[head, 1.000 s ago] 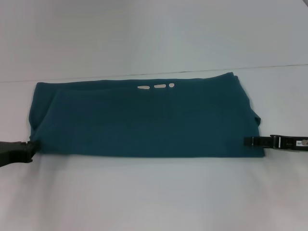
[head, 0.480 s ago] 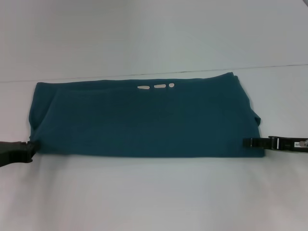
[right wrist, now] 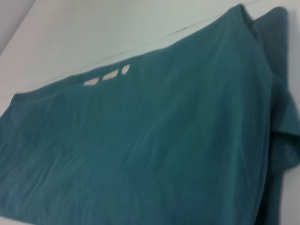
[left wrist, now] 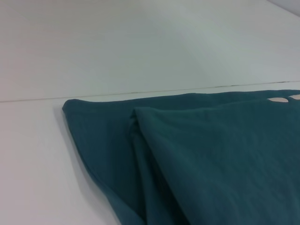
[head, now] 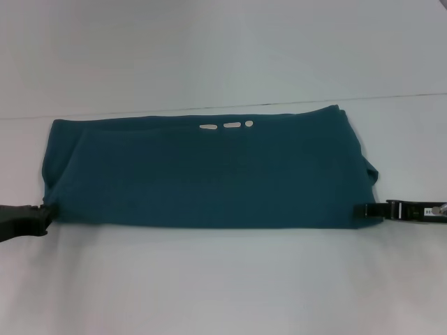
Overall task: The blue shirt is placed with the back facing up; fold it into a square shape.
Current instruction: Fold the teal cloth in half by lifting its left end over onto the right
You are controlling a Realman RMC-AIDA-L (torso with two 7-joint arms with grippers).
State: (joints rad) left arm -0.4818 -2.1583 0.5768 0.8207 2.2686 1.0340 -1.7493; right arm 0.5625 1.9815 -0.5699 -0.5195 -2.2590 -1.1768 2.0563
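Left gripper (head: pixel 43 215) and right gripper (head: pixel 364 208), finger states indiscernible, flank the near corners of the blue shirt (head: pixel 209 174), a lengthwise-folded band on the white table (head: pixel 209 293); next, presumably a crosswise fold.

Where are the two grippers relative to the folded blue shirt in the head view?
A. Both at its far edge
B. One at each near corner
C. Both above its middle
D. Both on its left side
B: the left gripper sits at the blue shirt's near left corner, the right gripper at its near right corner.
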